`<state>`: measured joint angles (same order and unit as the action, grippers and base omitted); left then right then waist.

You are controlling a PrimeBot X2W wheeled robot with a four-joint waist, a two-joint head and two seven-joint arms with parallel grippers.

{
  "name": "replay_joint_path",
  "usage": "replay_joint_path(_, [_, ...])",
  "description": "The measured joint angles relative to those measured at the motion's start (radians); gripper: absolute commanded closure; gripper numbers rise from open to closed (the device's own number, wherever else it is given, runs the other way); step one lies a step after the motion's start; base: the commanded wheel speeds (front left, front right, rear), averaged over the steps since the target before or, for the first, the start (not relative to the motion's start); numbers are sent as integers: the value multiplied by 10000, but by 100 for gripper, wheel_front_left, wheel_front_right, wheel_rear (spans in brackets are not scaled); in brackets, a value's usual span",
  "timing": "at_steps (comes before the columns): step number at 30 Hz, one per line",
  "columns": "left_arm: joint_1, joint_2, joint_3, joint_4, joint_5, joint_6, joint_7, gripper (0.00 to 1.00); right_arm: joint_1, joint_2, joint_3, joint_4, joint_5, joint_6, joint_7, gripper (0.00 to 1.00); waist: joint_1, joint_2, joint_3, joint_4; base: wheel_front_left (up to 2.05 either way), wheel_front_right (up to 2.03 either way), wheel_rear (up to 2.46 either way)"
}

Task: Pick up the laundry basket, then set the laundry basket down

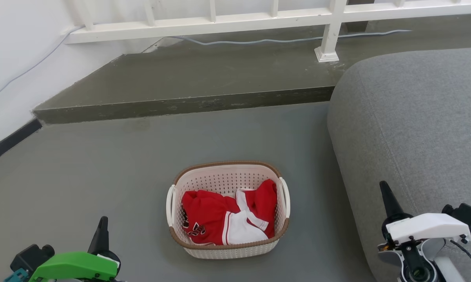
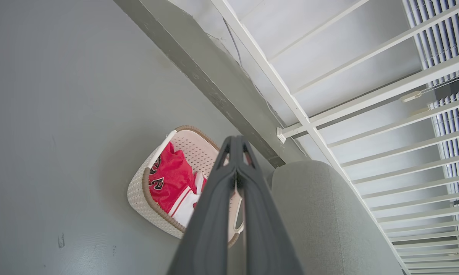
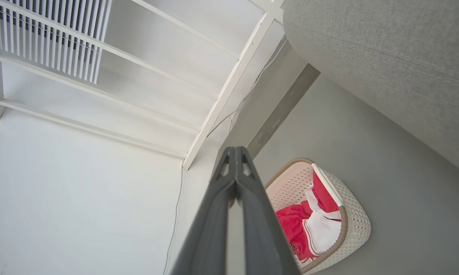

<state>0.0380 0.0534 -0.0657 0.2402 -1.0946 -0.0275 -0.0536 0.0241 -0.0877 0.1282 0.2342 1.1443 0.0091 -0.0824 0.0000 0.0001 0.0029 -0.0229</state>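
Sitting flat on the grey floor (image 1: 102, 164), the laundry basket (image 1: 223, 181) is pretty much dead centre between the two arms, with neither one touching it. In the head view it's at about 3 o'clock from the left gripper (image 1: 101, 231) and about 9 o'clock from the right gripper (image 1: 388, 199), well apart from both. A red-and-white garment (image 1: 220, 219) is bunched up inside.

Both grippers have their dark fingers pressed together with nothing between them. In the left wrist view the left gripper's closed tips (image 2: 235, 145) have the basket (image 2: 138, 194) off at roughly 8 o'clock, partly hidden behind the fingers. In the right wrist view the closed tips (image 3: 235, 152) have the basket (image 3: 357, 225) at around 4 o'clock.

A grey sofa (image 1: 415, 129) is just off the basket's 3 o'clock side, and a raised step (image 1: 180, 105) runs across at 12 o'clock, with a white railing (image 1: 220, 23) behind it.
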Motion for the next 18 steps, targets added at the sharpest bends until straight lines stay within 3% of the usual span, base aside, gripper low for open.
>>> replay_joint_path(18, [-339,4,370,107,-1977,-349,460,100,-215,-8,-646,90,1925,349,449,100,0,0,1,85,0,0,0])
